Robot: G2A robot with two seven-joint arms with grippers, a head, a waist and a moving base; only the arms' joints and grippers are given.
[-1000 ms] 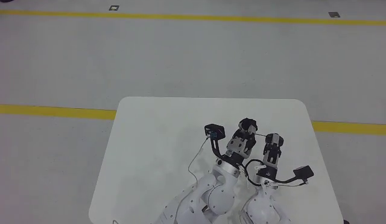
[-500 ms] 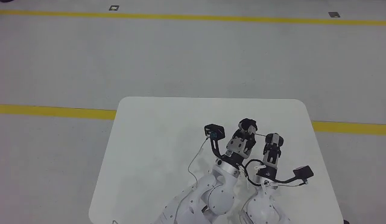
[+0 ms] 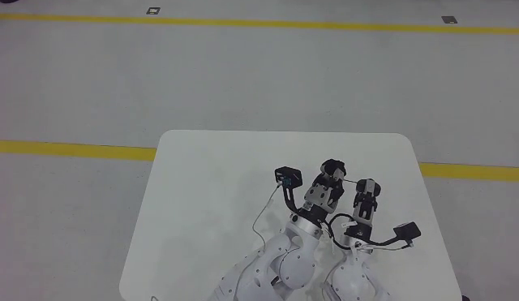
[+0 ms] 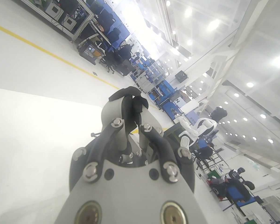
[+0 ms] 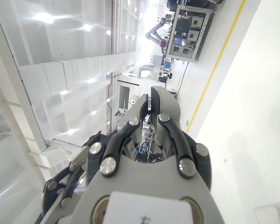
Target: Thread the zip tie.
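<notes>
Pressed together toward the desk's (image 3: pixel 211 195) far right corner: left pincer (image 4: pixel 133 100). Pressed together just beside it: right pincer (image 5: pixel 150 99).

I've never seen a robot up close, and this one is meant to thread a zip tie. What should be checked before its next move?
1. Zip tie located: cannot tell.
2. Left jaws closed: ok, black pads pressed together.
3. Right jaws closed: ok, ribbed pads all but touching.
4. Something held in either jaws: cannot tell.
5. Arms apart from each other: ok, side by side over the white table, not touching.
</notes>
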